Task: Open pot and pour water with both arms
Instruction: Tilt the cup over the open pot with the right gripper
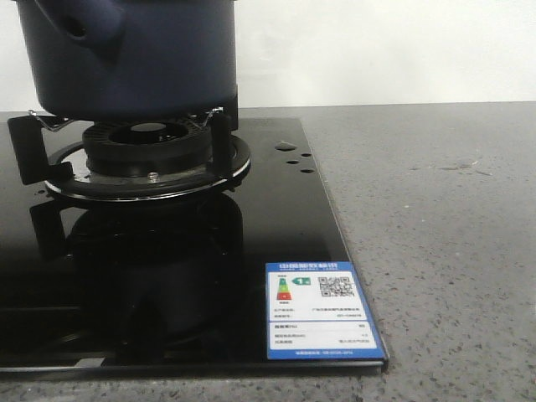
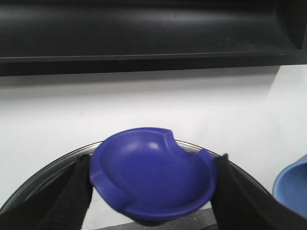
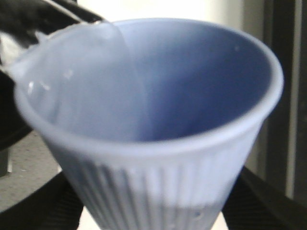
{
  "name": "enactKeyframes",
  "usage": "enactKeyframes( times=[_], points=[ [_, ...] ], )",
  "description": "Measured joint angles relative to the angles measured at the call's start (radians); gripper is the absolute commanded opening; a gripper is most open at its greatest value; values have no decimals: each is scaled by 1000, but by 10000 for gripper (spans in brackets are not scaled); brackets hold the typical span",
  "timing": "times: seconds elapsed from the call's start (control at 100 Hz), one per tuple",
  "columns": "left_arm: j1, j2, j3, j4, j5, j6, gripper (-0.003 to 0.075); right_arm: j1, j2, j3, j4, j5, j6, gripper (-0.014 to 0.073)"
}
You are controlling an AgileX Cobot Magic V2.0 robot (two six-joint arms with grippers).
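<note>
**Blue lid in my left grip, ribbed cup in my right**

Navy-blue and matte, the pot (image 1: 126, 54) sits on the black burner grate (image 1: 146, 159) of the glass hob (image 1: 276, 218), and neither of my arms shows in the front view. Its stub handle (image 1: 79, 25) sticks out from the side wall. A grey speckled counter (image 1: 444, 234) runs alongside the hob, and an energy label (image 1: 322, 310) is stuck on the hob's near corner.

My left gripper (image 2: 151, 184) is closed onto a deep blue lid (image 2: 153, 175), one black finger (image 2: 72, 196) pressed to each side of its blue knob. The lid is turned so that its knobbed top faces my wrist camera. Just behind the knob curves the lid's shiny metal rim (image 2: 43, 170). Off to one side of the lid, a slice of pale blue cup (image 2: 292, 187) shows.

My right gripper (image 3: 153, 211) is clamped around that pale blue ribbed cup (image 3: 153, 143), fingers against its lower wall on both sides. The cup looks tipped, its mouth open toward my camera. A few small shiny drops (image 3: 31, 86) of water cling to the inner wall near the rim; the picture is too soft to tell more.
</note>
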Motion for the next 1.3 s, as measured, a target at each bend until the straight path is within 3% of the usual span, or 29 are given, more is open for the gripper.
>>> enactKeyframes(
  times=[0.59,1.3],
  points=[
    [0,0,0,0,0,0,330,0,0,-2,-274,-27,-2,294],
    [0,0,0,0,0,0,330,0,0,-2,-342,-39,-2,294]
  ],
)
